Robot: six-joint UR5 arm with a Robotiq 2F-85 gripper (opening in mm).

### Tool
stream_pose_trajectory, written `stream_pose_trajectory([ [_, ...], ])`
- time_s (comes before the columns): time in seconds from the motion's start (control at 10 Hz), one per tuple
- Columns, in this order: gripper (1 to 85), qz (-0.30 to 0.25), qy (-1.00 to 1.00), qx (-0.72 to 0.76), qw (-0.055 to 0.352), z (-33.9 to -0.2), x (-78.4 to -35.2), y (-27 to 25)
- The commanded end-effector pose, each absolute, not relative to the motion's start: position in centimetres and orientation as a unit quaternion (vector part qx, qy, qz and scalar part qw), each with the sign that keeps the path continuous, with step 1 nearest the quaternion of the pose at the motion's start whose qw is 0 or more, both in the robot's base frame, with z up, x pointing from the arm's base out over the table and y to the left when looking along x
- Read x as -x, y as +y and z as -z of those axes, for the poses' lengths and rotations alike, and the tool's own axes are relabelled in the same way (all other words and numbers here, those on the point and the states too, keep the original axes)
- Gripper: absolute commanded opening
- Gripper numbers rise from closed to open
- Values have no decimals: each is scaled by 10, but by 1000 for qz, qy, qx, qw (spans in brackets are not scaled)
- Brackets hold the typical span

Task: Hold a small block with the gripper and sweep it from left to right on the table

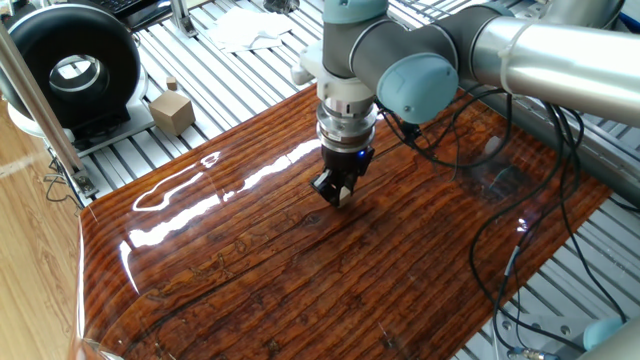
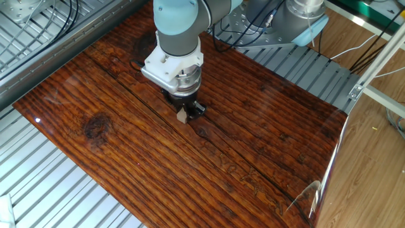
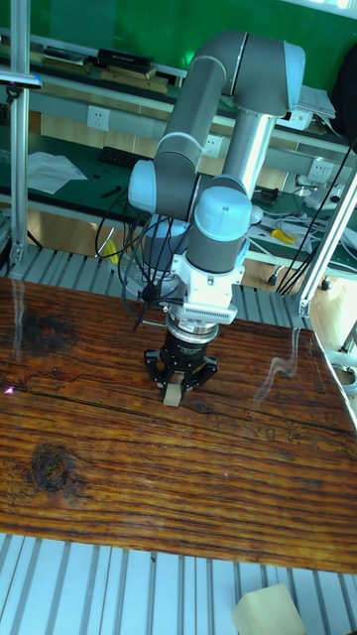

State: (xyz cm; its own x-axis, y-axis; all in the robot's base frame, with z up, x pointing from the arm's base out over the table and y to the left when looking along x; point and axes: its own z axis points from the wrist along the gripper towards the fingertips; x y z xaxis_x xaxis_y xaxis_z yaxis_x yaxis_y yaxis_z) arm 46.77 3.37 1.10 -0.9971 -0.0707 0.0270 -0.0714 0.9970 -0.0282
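1. Near the middle of the table [image 2: 266, 133], the gripper [image 2: 183, 114] is pointing straight down, its two black fingers clamped on the small block [image 2: 182, 116].
2. The other fixed view is showing the block most plainly: a pale tan cube sticking out below the fingertips, its underside at the glossy board; whether it is actually touching the wood cannot be told.
3. The tall fixed view is showing the gripper [image 3: 177, 389] head-on, with both fingers spreading from the wrist and closing in on the small block [image 3: 173, 397] from either side; a long dark seam in the table [image 3: 99, 476] is running just behind the block.
4. One fixed view is hiding most of the small block [image 1: 340, 199]; only a pale sliver is peeking out at the tip of the gripper [image 1: 338, 192], and the grip cannot be judged from here alone.
5. That same view is showing a larger tan cube, with a separate little block behind it, sitting on the slatted aluminium frame [image 1: 240, 85], well apart from the table [image 1: 300, 280], and beside it a black ring-shaped device [image 1: 72, 68].
6. The tall fixed view is also showing the larger tan cube [image 3: 273, 610] lying on the slats at the bottom edge.
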Motion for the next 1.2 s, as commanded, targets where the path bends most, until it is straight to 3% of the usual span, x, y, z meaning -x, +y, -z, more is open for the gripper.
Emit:
stream_pose_trajectory([
  [0.0, 10, -31, -998, -46, 14, -13, -468, 24],
  [0.2, 10, -1, -1000, -26, 10, -12, -470, 40],
  [1.1, 10, -1, -1000, -19, 16, -12, -466, 39],
])
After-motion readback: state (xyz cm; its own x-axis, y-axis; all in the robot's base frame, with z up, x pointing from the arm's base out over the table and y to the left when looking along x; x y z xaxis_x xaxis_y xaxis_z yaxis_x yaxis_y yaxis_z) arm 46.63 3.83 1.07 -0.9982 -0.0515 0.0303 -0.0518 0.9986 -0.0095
